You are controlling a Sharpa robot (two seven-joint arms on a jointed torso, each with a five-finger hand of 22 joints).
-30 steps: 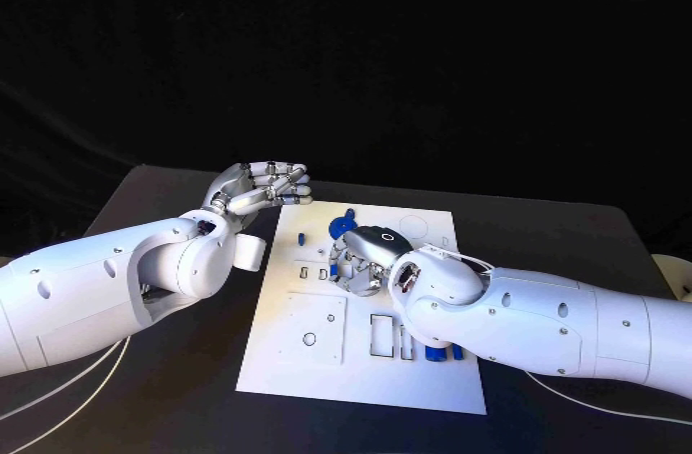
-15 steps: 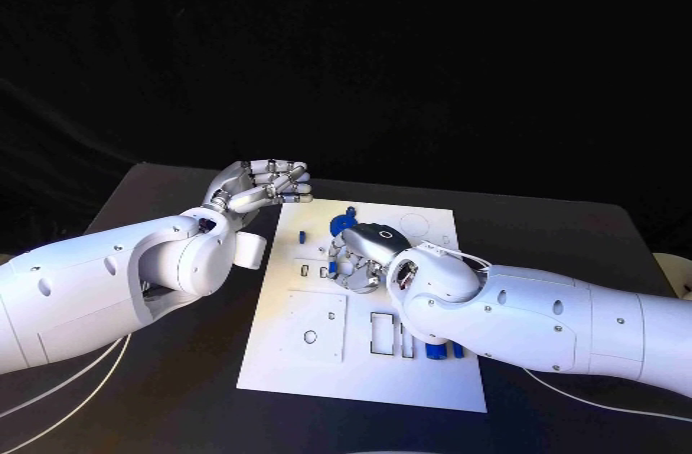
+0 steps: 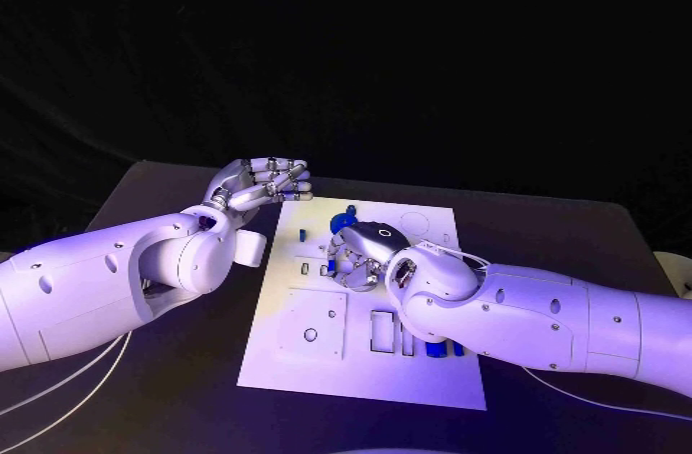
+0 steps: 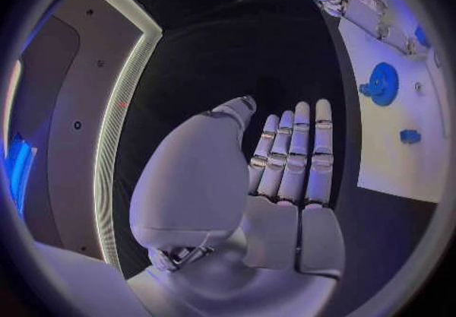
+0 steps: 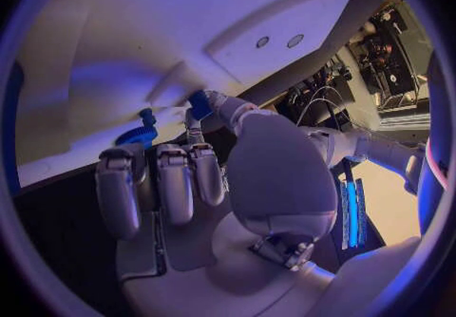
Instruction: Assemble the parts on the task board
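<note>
A: Task board (image 3: 289, 359), white, flat on black table (image 3: 173, 394). Nearest the body: blue parts (image 3: 437, 349) lying on the board at the near right, tucked under the right forearm, well behind the right fingers. Beside them, open rectangular cut-outs (image 3: 382, 331).

B: Right hand?

A: Right hand (image 3: 364, 254) low over mid-board, palm down. Wrist view: small blue part (image 5: 200, 103) pinched between thumb and a fingertip. Remaining fingers (image 5: 175, 180) curled loosely alongside, gripping nothing. Cannot tell whether that part is seated in a slot, only touching the plate, or clear of it.

B: Beyond the fingertips?

A: Round blue disc part (image 3: 343, 223) just past the right fingers, lying on the board; same disc in the right wrist view (image 5: 137, 135), close to the curled fingers. Small blue peg (image 3: 302, 236) off to the side of it, near the board's left edge.

B: Left hand?

A: Left hand (image 3: 261, 184) raised off the board's far left corner, touching nothing. Fingers (image 4: 299, 142) straight and side by side, thumb alongside, palm bare: released, holding nothing. Board edge just beside those fingertips, disc well apart from them.
</note>
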